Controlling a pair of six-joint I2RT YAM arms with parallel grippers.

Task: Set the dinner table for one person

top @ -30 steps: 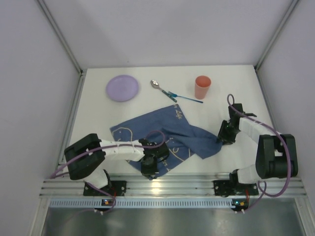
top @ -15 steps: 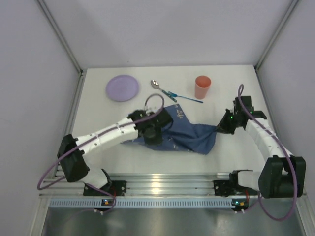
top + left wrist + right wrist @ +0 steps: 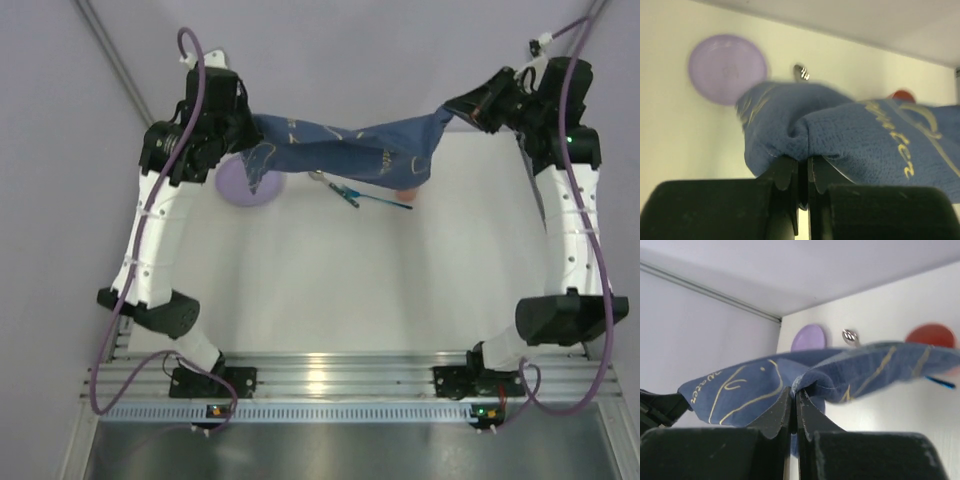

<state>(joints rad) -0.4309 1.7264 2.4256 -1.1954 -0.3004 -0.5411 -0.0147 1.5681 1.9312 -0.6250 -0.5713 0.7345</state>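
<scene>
Five items and two claws, entered by size.

1. Worktop (image 3: pixel 350 290): white, matte and rectangular, with a slotted rail at the near edge where both arms are bolted. It lies beneath everything else. Judged rigid and fixed, so it offers no hold and serves only as the landing surface. Its smooth face may let fabric slide.

2. Cloth (image 3: pixel 340 148): blue with pale yellow line drawings. It hangs in the air over the far part of the worktop, strung between the two claws and sagging in the middle. Judged light, soft and limp. It is best held at its ends, as now, and kept taut so that it lands flat.

3. Left claw (image 3: pixel 804 170): pressed together, pinching a bunched fold at the cloth's left end.

4. Right claw (image 3: pixel 794 401): pressed together, pinching the cloth's right end.

5. Plate (image 3: pixel 243 190): lilac and round, at the far left of the worktop, partly screened from above by the cloth. Judged light and stiff, to be taken at the rim.

6. Cup (image 3: pixel 931 335): orange-red, at the far right, mostly hidden by the cloth in the overhead view.

7. Spoon (image 3: pixel 350 193): metal bowl and blue handle, lying flat between plate and cup. Judged thin and slippery.
</scene>
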